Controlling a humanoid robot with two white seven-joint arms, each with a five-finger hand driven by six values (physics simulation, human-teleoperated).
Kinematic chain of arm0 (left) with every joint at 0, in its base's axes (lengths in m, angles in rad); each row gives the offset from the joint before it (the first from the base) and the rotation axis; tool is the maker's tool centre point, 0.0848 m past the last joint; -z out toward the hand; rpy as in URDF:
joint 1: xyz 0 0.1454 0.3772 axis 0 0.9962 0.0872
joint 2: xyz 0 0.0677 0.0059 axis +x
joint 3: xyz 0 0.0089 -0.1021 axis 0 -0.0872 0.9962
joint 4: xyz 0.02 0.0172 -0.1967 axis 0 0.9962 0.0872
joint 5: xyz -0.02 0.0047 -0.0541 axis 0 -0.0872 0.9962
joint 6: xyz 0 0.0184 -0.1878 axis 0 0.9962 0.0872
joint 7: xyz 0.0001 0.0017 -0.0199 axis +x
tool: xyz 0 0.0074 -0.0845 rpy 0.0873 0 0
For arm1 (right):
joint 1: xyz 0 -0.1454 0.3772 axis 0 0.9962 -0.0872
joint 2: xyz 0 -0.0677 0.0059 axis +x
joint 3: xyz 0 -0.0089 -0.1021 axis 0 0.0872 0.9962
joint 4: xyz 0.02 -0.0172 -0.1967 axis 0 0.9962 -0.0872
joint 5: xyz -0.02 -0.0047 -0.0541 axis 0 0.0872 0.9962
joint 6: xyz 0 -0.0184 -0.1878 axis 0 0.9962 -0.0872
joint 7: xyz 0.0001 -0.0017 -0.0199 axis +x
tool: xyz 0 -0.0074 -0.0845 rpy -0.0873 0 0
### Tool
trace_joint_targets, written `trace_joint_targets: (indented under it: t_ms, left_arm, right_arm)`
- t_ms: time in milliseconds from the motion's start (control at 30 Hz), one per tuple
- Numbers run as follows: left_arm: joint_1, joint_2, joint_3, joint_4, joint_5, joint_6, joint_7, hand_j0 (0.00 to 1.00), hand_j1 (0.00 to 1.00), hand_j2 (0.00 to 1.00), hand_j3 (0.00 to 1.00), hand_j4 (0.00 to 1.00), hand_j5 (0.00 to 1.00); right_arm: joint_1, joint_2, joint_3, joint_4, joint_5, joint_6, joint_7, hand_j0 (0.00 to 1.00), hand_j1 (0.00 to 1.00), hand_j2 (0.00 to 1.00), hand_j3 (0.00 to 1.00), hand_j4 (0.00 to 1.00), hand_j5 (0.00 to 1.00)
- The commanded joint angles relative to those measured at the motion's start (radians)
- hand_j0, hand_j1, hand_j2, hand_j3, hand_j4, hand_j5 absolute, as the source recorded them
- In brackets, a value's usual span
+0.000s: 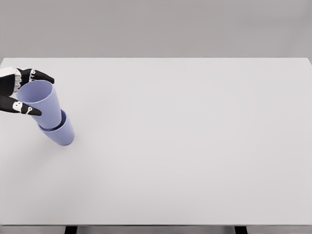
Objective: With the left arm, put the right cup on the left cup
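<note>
The left hand [14,92] shows at the picture's left edge. Its fingers [41,76] are slim, black and tapered. White segments mark the joints, one bearing small dark dots. The palm section combines a black body with a white panel.

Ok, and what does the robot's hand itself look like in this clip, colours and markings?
Only the left hand shows, at the picture's left edge. Its fingers are black and tapered, with white segments or patches near the knuckles bearing small dark marks. A white part sits at the edge, towards the wrist. No cables or sleeve are visible. The right arm is out of view.
</note>
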Motion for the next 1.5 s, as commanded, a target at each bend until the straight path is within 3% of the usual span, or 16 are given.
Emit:
trace_joint_targets:
  t_ms: [0, 1467]
  left_arm:
    - [0.0, 0.0, 0.001, 0.0, 0.003, -0.001, 0.0, 0.71, 0.71, 0.71, 0.71, 0.71, 0.71]
    - [0.018, -0.041, 0.006, 0.034, -0.014, 0.004, 0.007, 0.71, 0.71, 0.71, 0.71, 0.71, 0.71]
  right_arm:
    - [0.0, 0.0, 0.0, 0.0, 0.0, 0.0, 0.0, 1.0, 1.0, 1.0, 1.0, 1.0, 1.0]
    - [0.0, 0.0, 0.0, 0.0, 0.0, 0.0, 0.0, 1.0, 1.0, 1.0, 1.0, 1.0, 1.0]
